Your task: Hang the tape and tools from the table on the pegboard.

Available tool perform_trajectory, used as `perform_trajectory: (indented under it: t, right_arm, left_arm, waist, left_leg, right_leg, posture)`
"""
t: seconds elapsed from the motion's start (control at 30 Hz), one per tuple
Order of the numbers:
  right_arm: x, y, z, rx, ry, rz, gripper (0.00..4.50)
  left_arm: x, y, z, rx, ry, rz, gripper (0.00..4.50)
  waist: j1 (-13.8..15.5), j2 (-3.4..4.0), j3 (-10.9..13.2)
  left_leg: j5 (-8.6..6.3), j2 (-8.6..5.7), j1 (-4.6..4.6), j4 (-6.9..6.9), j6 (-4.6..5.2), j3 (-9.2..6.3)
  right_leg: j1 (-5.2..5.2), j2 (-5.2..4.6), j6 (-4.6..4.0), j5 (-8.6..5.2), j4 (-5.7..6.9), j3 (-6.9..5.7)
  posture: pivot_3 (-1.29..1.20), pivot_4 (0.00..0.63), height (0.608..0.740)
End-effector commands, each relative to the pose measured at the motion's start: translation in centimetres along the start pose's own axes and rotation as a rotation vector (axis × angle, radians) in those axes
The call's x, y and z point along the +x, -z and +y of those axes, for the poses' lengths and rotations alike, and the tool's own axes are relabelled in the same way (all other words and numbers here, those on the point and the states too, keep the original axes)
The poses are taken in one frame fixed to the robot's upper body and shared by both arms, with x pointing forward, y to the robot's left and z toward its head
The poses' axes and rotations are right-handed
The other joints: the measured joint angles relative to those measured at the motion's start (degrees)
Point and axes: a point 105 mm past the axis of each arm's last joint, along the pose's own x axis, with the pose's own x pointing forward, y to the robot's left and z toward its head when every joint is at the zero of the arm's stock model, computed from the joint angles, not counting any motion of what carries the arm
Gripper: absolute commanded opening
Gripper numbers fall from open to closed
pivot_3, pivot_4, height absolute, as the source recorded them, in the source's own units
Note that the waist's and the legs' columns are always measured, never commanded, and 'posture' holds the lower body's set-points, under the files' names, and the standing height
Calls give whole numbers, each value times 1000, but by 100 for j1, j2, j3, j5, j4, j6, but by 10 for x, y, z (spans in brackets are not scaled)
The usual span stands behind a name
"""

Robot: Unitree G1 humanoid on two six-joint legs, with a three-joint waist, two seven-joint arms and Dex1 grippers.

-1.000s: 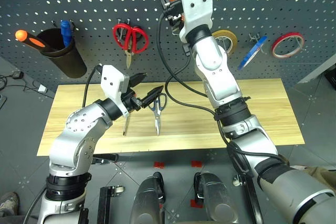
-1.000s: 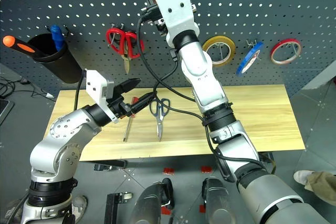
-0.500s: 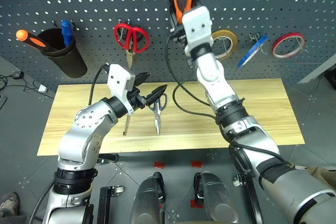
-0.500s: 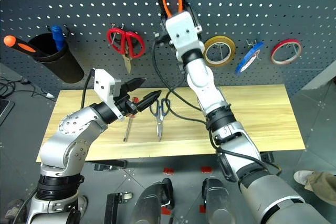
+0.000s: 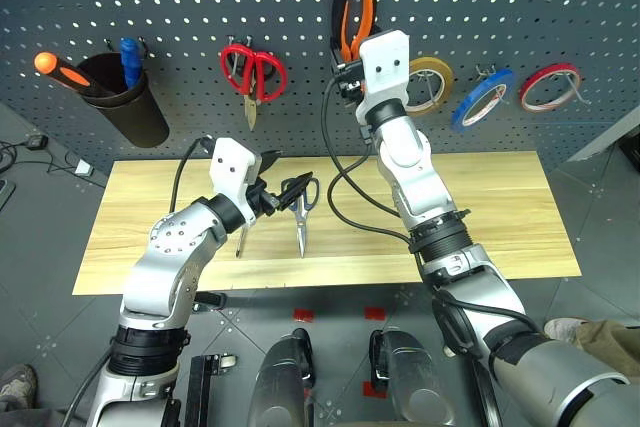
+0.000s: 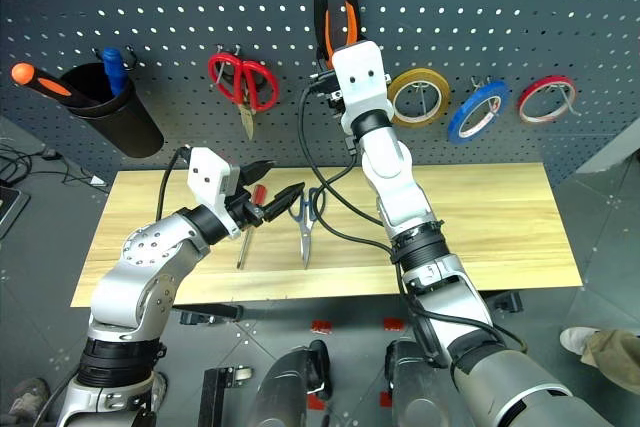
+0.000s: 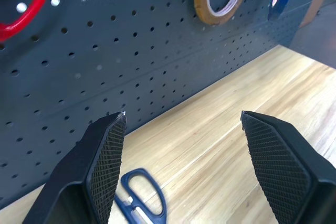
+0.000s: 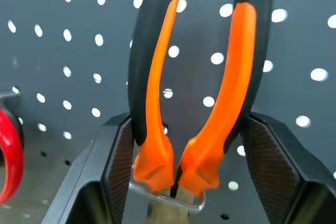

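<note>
Your right end effector (image 8: 181, 145) is open around the handles of the pliers (image 6: 335, 22) hanging on the pegboard (image 6: 500, 7). Your left end effector (image 6: 272, 187) is wide open over the tabletop (image 6: 480, 217), above the blue-handled scissors (image 6: 305, 219) and screwdriver (image 6: 247, 232). Blue tape (image 6: 478, 110) hangs on the pegboard.

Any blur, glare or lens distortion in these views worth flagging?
Left wrist view: the scissors near the fingers are soft. Right wrist view: the pliers are slightly blurred and the pegboard holes glow. Head views: the pegboard's rows bow.

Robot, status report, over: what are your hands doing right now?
Left gripper open, above scissors and screwdriver on table. Right gripper open around pliers, at pegboard. Blue tape hung. Nothing in the way.
</note>
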Motion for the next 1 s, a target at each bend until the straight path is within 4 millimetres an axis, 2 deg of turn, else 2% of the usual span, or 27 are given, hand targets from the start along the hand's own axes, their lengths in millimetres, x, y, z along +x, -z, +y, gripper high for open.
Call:
perform_trajectory:
  t: [0.03, 0.1, 0.13, 0.23, 0.3, 0.47, 0.57, 0.67, 0.83, 1.0]
  right_arm:
    - [-9, 12, 7, 33, -49, 72, 3738]
    - [-12, 13, 7, 25, -68, 92, 4399]
    - [-14, 14, 6, 23, -77, 102, 4496]
    - [-26, 20, 1, 44, -107, 150, 4500]
    - [-37, 24, 0, 66, -145, 183, 4500]
    - [-88, 28, 26, 220, -435, 291, 4500]
    - [-127, 33, 38, 291, -598, 388, 4500]
    - [-156, 36, 42, 304, -688, 462, 4500]
    - [-171, 42, 40, 308, -693, 527, 4500]
    - [-175, 43, 41, 324, -699, 550, 4500]
  left_arm:
    - [-1, 1, 0, -10, -10, 3, 3685]
    - [-1, 5, -1, -13, -12, 21, 3685]
    - [-1, 8, 0, -1, -15, 35, 3851]
    - [-4, 19, 1, -29, -40, 81, 4471]
    - [-6, 26, 0, -58, -57, 113, 4471]
    - [-12, 68, 3, -124, -225, 310, 4471]
    - [-10, 81, -5, -187, -267, 356, 4471]
    - [-3, 92, -14, -213, -285, 394, 4471]
    - [12, 110, -13, -264, -390, 463, 4471]
    - [31, 129, -9, -290, -502, 545, 4471]
  waist:
    - [-9, -1, 0]
    - [-10, -1, 0]
    - [-13, -1, 0]
    - [-17, -1, 0]
    - [-9, -1, 0]
    - [36, -2, 0]
    - [63, -4, 1]
    - [85, -6, 2]
    - [84, -13, 6]
    - [87, -35, 18]
  left_leg:
    - [0, 1, 1, 0, 0, 0]
    - [0, 2, 1, 0, 0, 0]
    - [0, 2, 1, 0, 0, 1]
    - [0, 1, 0, 0, 0, 2]
    - [0, 1, 0, -1, 0, 1]
    - [-2, -1, 0, -1, 2, 0]
    - [-3, 0, 0, -2, 4, -3]
    - [-3, -2, 0, -1, 5, -9]
    - [-4, 0, 2, 10, 7, -12]
    - [-4, -1, -1, 27, 7, -14]
  right_leg:
    - [0, 0, 0, 0, 1, 0]
    - [0, 1, -1, 1, 3, -1]
    - [-2, 1, -2, 1, 3, 0]
    - [-4, 1, -2, 1, 1, 2]
    - [-3, 0, -2, 1, 0, 1]
    - [-2, 0, -2, 1, -2, 2]
    - [-2, 1, -2, 1, -1, 1]
    - [2, 1, -2, 1, -2, -4]
    - [4, 4, -8, 7, 3, -6]
    - [7, 6, -3, 12, 4, -5]
  posture:
    - [-120, 321, 740]
    - [-120, 321, 740]
    - [-123, 321, 740]
    - [-123, 321, 740]
    - [-126, 322, 740]
    - [-129, 330, 740]
    - [-131, 334, 740]
    - [-133, 336, 740]
    - [-140, 337, 740]
    - [-156, 336, 740]
